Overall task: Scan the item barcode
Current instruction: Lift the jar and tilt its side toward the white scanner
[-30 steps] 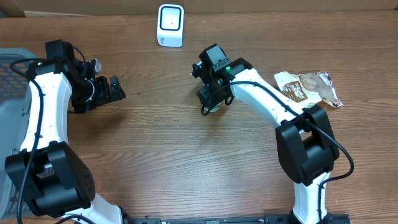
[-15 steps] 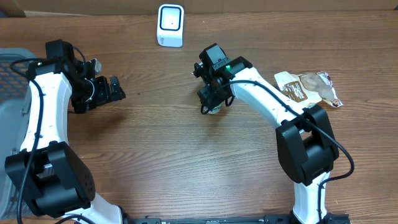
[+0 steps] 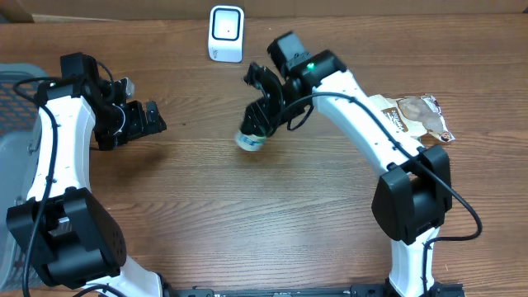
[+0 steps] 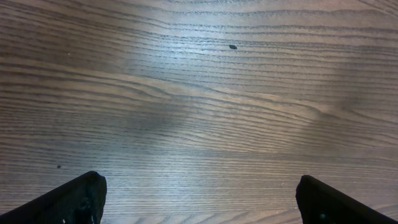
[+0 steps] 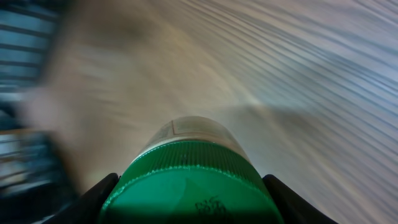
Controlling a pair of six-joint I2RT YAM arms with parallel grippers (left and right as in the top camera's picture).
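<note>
Right tool (image 3: 262, 120) is closed partway onto the green ribbed cap of a small white-and-blue plastic bottle (image 3: 248, 139). In the wrist view the cap fills the gap between my fingers. The bottle hangs tilted, base down and to the left, over the brown wooden desk (image 3: 272, 214). It is in front of the white box-shaped barcode scanner (image 3: 226, 33), which stands at the far edge. Left tool (image 3: 153, 118) is spread wide, holds nothing, and sits well apart.

Step in hand, as I judge it: bringing the item up to the scanner. I cannot see the barcode, and the wrist view is blurred. The next move calls for turning the label side toward the scanner's face and holding it steady there.

Room: bare desk lies between bottle and scanner. A brown-and-white snack packet (image 3: 410, 117) lies to the right, beside my arm. A grey mesh basket (image 3: 12, 82) sits at the left edge. Both look clear of the path.
</note>
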